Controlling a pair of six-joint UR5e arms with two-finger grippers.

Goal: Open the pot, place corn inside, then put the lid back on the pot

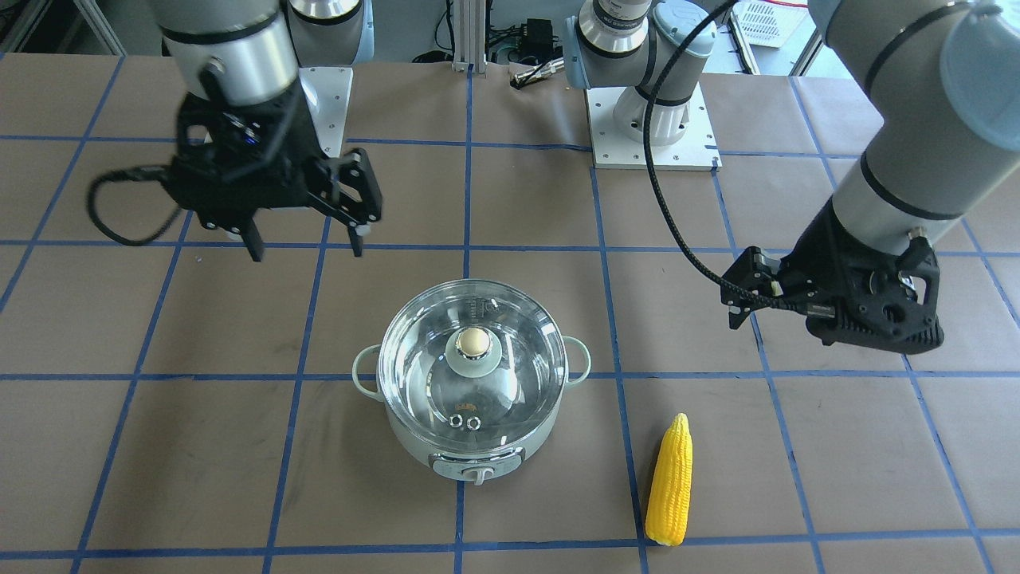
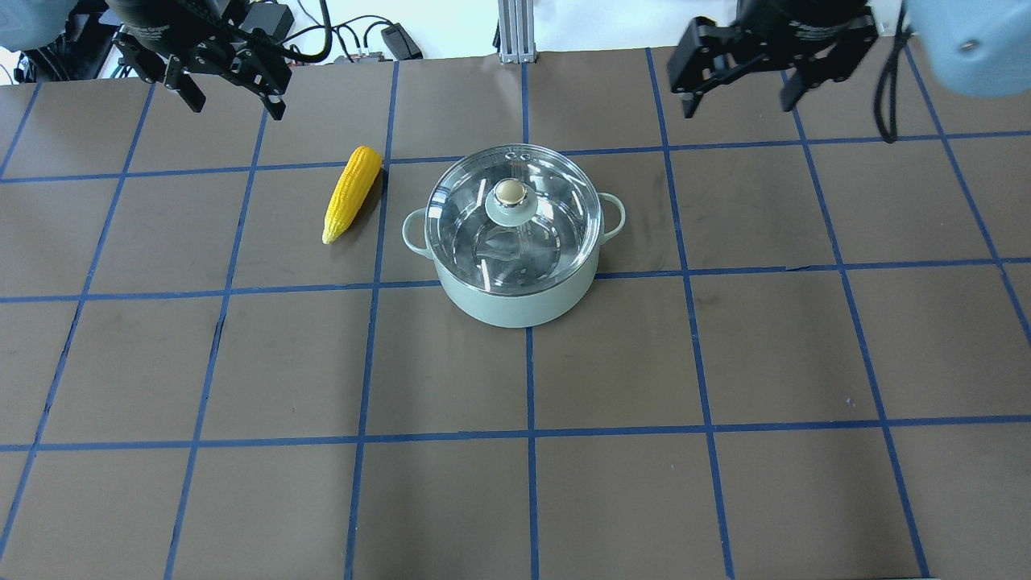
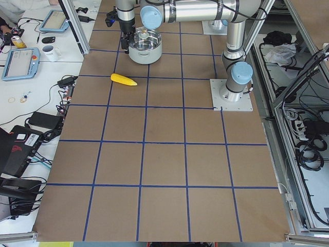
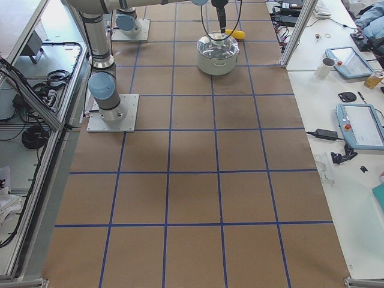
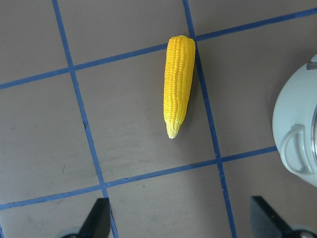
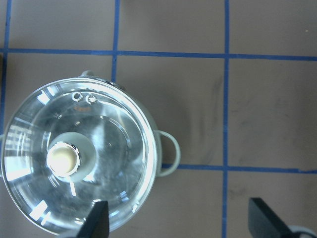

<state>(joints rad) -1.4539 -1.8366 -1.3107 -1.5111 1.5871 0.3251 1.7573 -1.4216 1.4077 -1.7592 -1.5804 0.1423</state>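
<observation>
Overhead exterior: the glass lid (image 2: 552, 234) sits on the mint-green pot (image 2: 515, 310) at frame centre, so you're at the opening step, with nothing lifted yet. The corn (image 2: 350, 193) lies flat on the table left of the pot, near but not touching. Left gripper (image 2: 236, 101) hangs at upper left and right gripper (image 2: 737, 101) at upper right, both empty with fingers spread wide. Next, by my judgement: bring one gripper over the lid's beige knob (image 2: 510, 192), descend, and pinch squarely. The ball is small and round, so centre well.
</observation>
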